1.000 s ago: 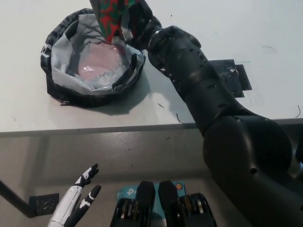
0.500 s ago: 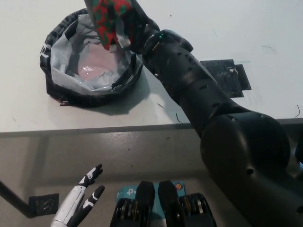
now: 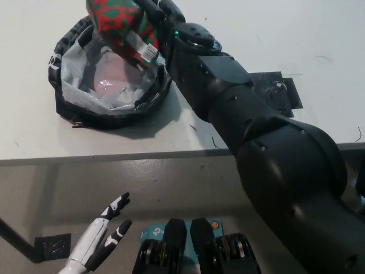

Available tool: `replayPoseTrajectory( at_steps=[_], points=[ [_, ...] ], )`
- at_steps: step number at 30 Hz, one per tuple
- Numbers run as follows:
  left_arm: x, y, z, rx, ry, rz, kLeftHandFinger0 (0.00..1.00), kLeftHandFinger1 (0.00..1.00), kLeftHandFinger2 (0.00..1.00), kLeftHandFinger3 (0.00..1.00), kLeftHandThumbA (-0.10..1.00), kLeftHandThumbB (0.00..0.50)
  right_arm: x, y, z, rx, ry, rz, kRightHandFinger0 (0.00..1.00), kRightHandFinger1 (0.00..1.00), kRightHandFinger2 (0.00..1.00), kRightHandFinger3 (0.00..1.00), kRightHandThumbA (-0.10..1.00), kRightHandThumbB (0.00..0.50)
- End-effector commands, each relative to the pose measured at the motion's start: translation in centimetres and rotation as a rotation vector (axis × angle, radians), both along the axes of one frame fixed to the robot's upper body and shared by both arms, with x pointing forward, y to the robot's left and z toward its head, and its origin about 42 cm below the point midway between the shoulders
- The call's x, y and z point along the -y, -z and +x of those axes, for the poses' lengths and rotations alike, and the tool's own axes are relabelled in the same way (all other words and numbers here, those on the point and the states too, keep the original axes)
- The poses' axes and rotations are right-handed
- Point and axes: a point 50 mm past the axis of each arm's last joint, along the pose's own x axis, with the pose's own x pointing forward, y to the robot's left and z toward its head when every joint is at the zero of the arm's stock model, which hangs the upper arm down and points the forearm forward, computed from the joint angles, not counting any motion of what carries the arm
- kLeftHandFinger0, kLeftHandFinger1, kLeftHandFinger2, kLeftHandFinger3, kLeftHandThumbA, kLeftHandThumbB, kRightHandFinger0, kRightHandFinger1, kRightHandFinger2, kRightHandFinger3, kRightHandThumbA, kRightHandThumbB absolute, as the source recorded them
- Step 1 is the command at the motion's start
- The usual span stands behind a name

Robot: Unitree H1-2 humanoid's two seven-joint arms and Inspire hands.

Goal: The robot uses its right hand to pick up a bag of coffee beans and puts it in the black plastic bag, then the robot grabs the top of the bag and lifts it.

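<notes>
A red and green patterned coffee bean bag (image 3: 121, 27) hangs tilted above the open mouth of the black plastic bag (image 3: 108, 74), held by my black right hand (image 3: 161, 17), which is shut on it. The black bag stands on the white table (image 3: 274, 34) with its rim rolled down, showing a grey lining and a pinkish bottom. My white left hand (image 3: 102, 240) rests low at the lower left, below the table edge, fingers apart and holding nothing.
A patch of black tape (image 3: 276, 91) lies on the table right of my right arm. The table's front edge (image 3: 114, 155) runs across the middle of the picture. A small black square (image 3: 52, 245) lies on the floor at lower left.
My right hand has carried the coffee bag leftward and lower, over the black bag's opening, and tilted it. The left hand has shifted slightly to the right.
</notes>
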Motion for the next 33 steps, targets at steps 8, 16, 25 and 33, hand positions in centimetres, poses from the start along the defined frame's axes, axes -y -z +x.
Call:
replayPoseTrajectory(
  at_steps=[8,16,25,33],
  points=[
    [0.0,-2.1,0.9,0.065,0.063,0.021,1.0,1.0,1.0,1.0,1.0,0.149,-1.2,-6.9,-0.1,0.227,-0.155,0.072,1.0,1.0,1.0,1.0,0.65,0.414],
    [0.2,-2.4,1.1,0.068,0.083,0.036,1.0,1.0,1.0,1.0,1.0,0.174,0.6,-6.2,0.6,0.258,-0.213,0.093,1.0,1.0,1.0,1.0,0.8,0.445],
    [0.7,-3.0,1.7,0.085,0.109,0.077,1.0,1.0,1.0,1.0,1.0,0.177,2.8,-6.4,1.5,0.279,-0.183,0.125,1.0,1.0,1.0,1.0,0.86,0.497],
    [0.8,-3.3,2.2,0.098,0.117,0.08,1.0,1.0,1.0,1.0,1.0,0.187,4.2,-6.5,2.0,0.312,-0.173,0.056,1.0,1.0,1.0,1.0,0.89,0.483]
  ],
)
